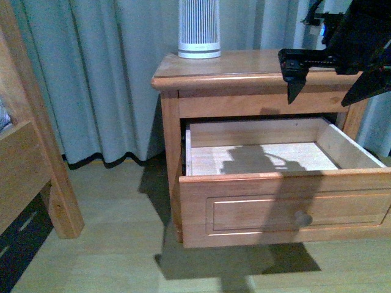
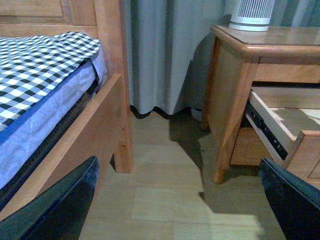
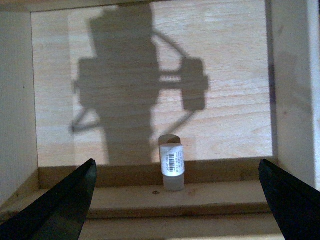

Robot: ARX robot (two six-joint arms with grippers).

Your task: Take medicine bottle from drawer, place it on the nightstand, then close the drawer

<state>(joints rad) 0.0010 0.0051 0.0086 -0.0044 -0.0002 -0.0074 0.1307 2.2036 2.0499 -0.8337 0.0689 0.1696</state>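
The nightstand (image 1: 244,67) stands ahead with its taller drawer (image 1: 275,207) pulled out; its round knob (image 1: 302,218) faces me. The medicine bottle (image 3: 172,167), white with a barcode label, sits inside the drawer against a wooden wall. It is hidden in the front view. My right gripper (image 1: 321,91) hovers above the open drawer's right part. It is open and empty, and the bottle lies between its wide-spread fingers (image 3: 65,205) in the right wrist view. My left gripper (image 2: 175,205) is open and empty, about as high as the nightstand's top, facing the gap between bed and nightstand.
A ribbed grey-white cylinder device (image 1: 199,27) stands on the nightstand's top at the back left. A wooden bed frame post (image 1: 36,122) and a bed with a checked sheet (image 2: 40,65) are at the left. A grey curtain (image 1: 98,73) hangs behind.
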